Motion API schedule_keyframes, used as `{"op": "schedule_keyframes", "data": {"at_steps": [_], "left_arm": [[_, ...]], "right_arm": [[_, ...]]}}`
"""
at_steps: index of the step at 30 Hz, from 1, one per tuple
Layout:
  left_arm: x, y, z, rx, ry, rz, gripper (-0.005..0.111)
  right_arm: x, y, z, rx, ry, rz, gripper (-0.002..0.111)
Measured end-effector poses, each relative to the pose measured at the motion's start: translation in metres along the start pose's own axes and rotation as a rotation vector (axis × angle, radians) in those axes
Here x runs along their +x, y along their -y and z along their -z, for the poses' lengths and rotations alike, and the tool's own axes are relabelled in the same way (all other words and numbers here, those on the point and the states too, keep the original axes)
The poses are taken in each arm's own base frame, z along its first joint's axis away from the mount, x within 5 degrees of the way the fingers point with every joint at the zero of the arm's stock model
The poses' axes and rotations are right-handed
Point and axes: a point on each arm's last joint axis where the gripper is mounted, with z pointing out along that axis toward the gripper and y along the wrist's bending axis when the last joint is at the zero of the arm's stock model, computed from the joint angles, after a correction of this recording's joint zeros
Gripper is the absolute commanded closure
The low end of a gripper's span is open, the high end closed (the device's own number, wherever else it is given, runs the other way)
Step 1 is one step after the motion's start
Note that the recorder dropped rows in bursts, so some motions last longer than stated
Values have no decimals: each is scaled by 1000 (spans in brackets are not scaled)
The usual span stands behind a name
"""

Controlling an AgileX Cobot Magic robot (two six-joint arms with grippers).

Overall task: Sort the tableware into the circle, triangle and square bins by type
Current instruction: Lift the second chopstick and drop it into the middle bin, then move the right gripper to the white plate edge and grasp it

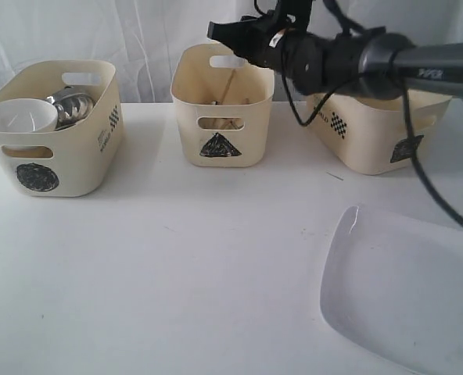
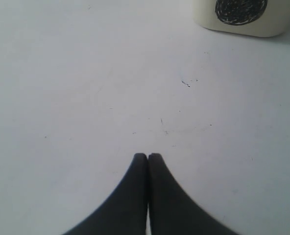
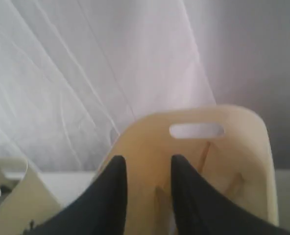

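The circle bin [image 1: 67, 160] at the left holds a white bowl [image 1: 20, 116] and steel tableware [image 1: 73, 105]. Tan chopsticks [image 1: 227, 84] lean inside the triangle bin [image 1: 224, 129] in the middle. My right gripper [image 1: 216, 31] hangs over that bin's rim. In the right wrist view it [image 3: 148, 159] is open with nothing between its fingers, above the chopsticks [image 3: 203, 154]. A large white plate [image 1: 403, 293] lies at the front right. My left gripper [image 2: 147, 155] is shut and empty well above bare table, short of the circle bin [image 2: 243, 22]. It does not show in the exterior view.
The square bin [image 1: 372, 141] stands at the back right, partly behind my right arm [image 1: 349, 58] and its hanging cable [image 1: 427, 183]. A white curtain [image 1: 138, 31] closes off the back. White table [image 1: 177, 266] spreads out in front of the bins.
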Motion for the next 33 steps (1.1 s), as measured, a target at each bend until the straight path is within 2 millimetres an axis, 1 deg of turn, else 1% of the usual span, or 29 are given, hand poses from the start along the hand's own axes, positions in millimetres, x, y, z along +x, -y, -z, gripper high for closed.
{"op": "schedule_keyframes", "data": {"at_steps": [2,3,6,9,10,12,14,18,19,20,22,25,27,29,31,33], "left_arm": [[0,0,0,0,0,0,106],[0,0,0,0,0,0,106],[0,0,0,0,0,0,106],[0,0,0,0,0,0,106],[0,0,0,0,0,0,106],[0,0,0,0,0,0,106],[0,0,0,0,0,0,106],[0,0,0,0,0,0,106],[0,0,0,0,0,0,106],[0,0,0,0,0,0,106],[0,0,0,0,0,0,106],[0,0,0,0,0,0,106],[0,0,0,0,0,0,106],[0,0,0,0,0,0,106],[0,0,0,0,0,0,106],[0,0,0,0,0,0,106]], "right_arm": [[-12,-3,15,16,-128,10,109],[-16,-4,24,27,-212,28,108],[-20,3,51,80,-445,92,108],[-9,21,86,156,-683,121,108],[-8,26,98,174,-727,123,108],[-1,45,128,229,-821,104,108],[0,65,157,285,-869,66,108],[-2,121,224,415,-947,-74,108],[-2,135,239,431,-969,-129,108],[-1,147,249,433,-988,-178,108],[1,171,271,382,-1023,-307,108],[5,195,284,197,-1014,-450,108],[9,210,288,153,-990,-481,108],[13,221,290,132,-992,-469,105],[19,230,290,139,-999,-415,96],[22,237,287,154,-992,-357,82]]}}
